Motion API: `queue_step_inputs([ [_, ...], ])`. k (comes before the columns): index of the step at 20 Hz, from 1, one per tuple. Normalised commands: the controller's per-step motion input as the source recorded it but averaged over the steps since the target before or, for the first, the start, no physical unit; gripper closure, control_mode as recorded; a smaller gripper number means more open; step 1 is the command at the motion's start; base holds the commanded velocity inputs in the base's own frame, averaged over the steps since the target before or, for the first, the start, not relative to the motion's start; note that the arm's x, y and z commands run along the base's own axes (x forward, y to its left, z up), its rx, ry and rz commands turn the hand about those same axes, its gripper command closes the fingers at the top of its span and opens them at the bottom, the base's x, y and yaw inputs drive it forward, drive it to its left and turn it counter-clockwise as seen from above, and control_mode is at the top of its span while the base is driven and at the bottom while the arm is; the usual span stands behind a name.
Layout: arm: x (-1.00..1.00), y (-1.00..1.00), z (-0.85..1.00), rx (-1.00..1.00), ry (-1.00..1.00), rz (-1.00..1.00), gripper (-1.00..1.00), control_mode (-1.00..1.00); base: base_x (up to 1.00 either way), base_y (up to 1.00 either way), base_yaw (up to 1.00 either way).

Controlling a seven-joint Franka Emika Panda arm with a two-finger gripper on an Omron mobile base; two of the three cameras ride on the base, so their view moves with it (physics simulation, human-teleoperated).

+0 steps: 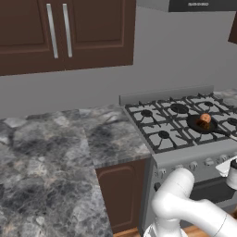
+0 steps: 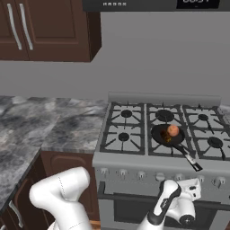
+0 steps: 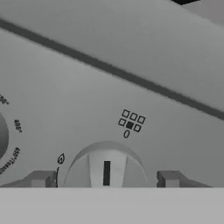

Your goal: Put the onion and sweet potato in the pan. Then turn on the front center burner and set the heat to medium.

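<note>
Now at the knob stage. Pan (image 2: 165,134) sits on the stove (image 2: 134,162), on the front middle burner. Onion (image 2: 173,130) lies inside the pan, toward its far right side; a darker lump just beside it toward the front is likely the sweet potato (image 2: 166,139), though too small to be sure.

Gripper (image 3: 106,179) is down at the stove's front panel, below the pan. Fingers (image 3: 41,178) spread wide, one on either side of a round knob (image 3: 106,168), not yet touching it. Knob's dark pointer line stands straight up in the hand view. A small square diagram above the knob has its front middle box filled, so this looks like the right knob for the burner under the pan.

To do it well:
- Push in a little further so the fingers reach past the knob's rim before closing.
- Keep the knob centred between the fingers; an off-centre pinch may slip on the round face.
- Close firmly, then rotate the wrist about the knob's own axis, no sideways drag.
- Stop at mid travel, not the end stop; watch the pointer line against the flame mark (image 3: 61,158) at the knob's left.
</note>
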Motion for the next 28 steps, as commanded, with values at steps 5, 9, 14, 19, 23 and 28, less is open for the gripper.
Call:
queue_step_inputs([
  [5,0.00,-0.02,-0.07,-0.22,-0.01,0.00,1.00,-1.00,0.00,0.00,0.00],
  [9,0.00,-0.01,-0.19,-0.25,-0.03,0.00,1.00,-1.00,0.00,0.00,0.00],
  [14,0.00,0.00,-0.19,-0.23,-0.05,0.00,1.00,-1.00,0.00,0.00,0.00],
  [19,0.00,-0.01,-0.16,-0.23,-0.07,0.00,1.00,-1.00,0.00,0.00,0.00],
  [23,0.00,0.00,-0.15,-0.23,-0.09,0.00,1.00,-1.00,0.00,0.00,0.00],
  [28,0.00,0.00,-0.10,-0.26,-0.07,0.00,1.00,-1.00,0.00,0.00,0.00],
])
